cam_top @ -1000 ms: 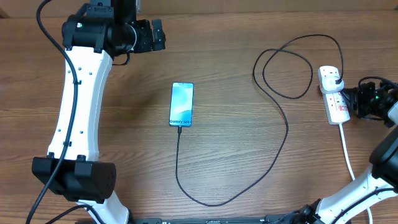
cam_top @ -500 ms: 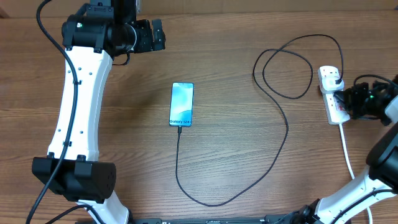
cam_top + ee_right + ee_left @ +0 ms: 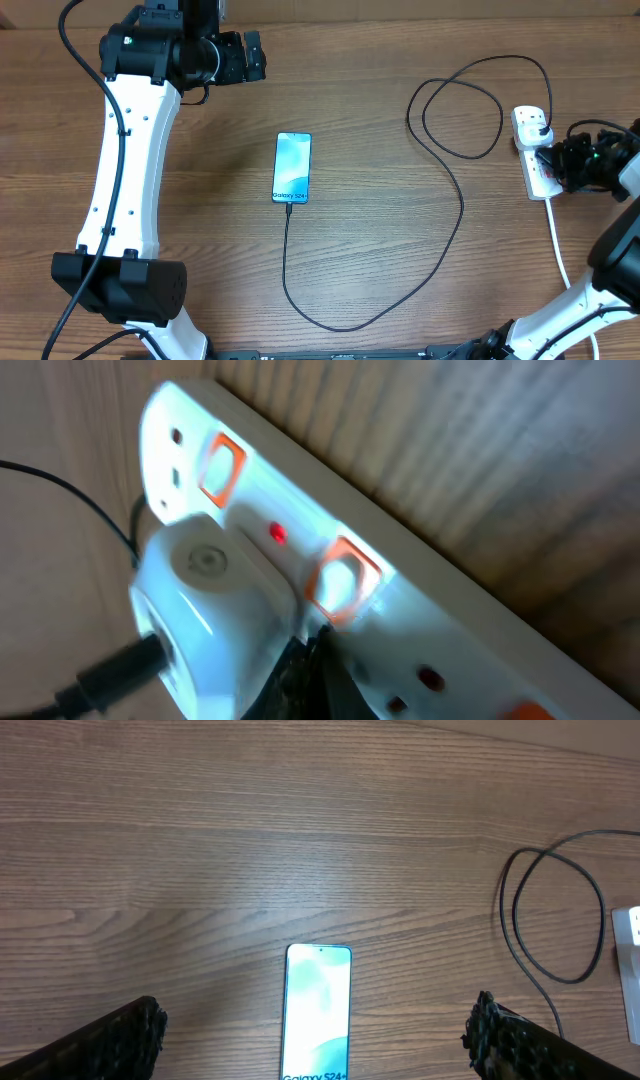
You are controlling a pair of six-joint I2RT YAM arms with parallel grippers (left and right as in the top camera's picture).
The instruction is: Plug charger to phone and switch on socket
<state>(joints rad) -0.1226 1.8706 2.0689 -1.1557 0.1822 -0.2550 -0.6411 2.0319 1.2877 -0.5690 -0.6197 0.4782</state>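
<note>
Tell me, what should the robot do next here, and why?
Probably press the shut right gripper down onto the switch just ahead of its tips. The charger already meets the phone and sits in the socket, so only the switch seems left; whether it has flipped, I cannot tell.

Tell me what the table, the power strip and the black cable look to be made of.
Table: wood or wood-look laminate, matte, with visible grain lines. Power strip: white plastic, glossy, judging by the bright sheen on it. Cable: probably rubber or plastic sheathing, matte black, bending in loose loops.
</note>
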